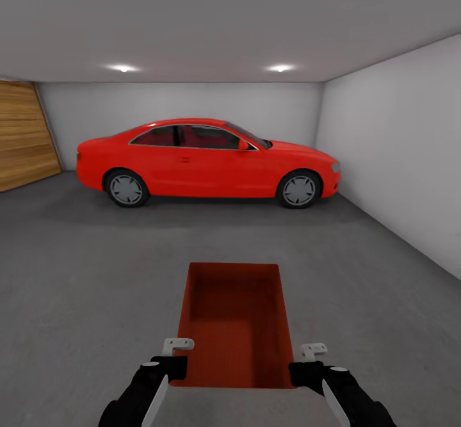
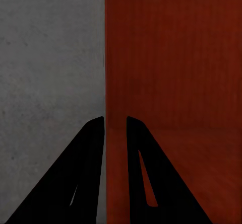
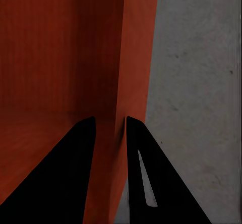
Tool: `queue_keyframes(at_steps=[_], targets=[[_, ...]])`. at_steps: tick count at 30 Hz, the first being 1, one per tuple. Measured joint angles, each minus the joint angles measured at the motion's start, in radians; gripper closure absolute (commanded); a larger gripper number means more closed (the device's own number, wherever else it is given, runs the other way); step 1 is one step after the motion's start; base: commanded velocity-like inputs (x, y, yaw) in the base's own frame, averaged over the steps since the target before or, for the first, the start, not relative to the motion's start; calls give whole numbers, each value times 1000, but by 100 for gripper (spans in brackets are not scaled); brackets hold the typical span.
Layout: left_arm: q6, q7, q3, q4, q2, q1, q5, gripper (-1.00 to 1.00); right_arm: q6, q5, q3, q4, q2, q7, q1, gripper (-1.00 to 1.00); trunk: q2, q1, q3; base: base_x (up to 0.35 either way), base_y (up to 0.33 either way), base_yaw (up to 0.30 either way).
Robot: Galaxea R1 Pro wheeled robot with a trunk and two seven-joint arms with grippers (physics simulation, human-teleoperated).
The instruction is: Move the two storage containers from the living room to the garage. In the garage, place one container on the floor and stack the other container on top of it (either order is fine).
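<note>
- Head view: a red-orange storage container (image 1: 234, 324) is seen at the lower centre of the frame, open side up, over the dark grey concrete floor (image 1: 83, 267) of the garage. Its near corners are flanked by the left gripper (image 1: 171, 356) at the lower left and the right gripper (image 1: 306, 363) at the lower right. A red car (image 1: 205, 161) is parked across the middle of the frame, a wooden door (image 1: 22, 136) is seen at the left edge, and a pale wall (image 1: 397, 152) runs along the right.
- Left wrist view: the left gripper (image 2: 115, 128) is closed to a narrow gap astride the container's wall (image 2: 107, 58), with one finger on the floor side and the other inside the bin; the wall is taken to be pinched.
- Right wrist view: the right gripper (image 3: 110, 126) is likewise nearly closed on the opposite wall (image 3: 133, 58), one finger inside, one outside.
- Whether the bin is resting on the floor or held just above it cannot be told from these views.
- Risk: only thin, tapered walls are gripped near one end, so the far end could sag or the wall could slip from the fingers if the arms were moved unevenly.
- Risk: if the bin is released while tilted or raised, it could land askew, and the later stacking of the second container would be made harder.
</note>
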Motion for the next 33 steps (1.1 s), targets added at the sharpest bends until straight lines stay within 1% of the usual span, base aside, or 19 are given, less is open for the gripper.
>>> queue_keyframes(at_steps=[33], targets=[[1, 0, 2, 0, -2, 0, -3, 100, 1, -1, 1, 0, -1, 0, 0, 100, 0, 0, 0, 324, 0, -296]])
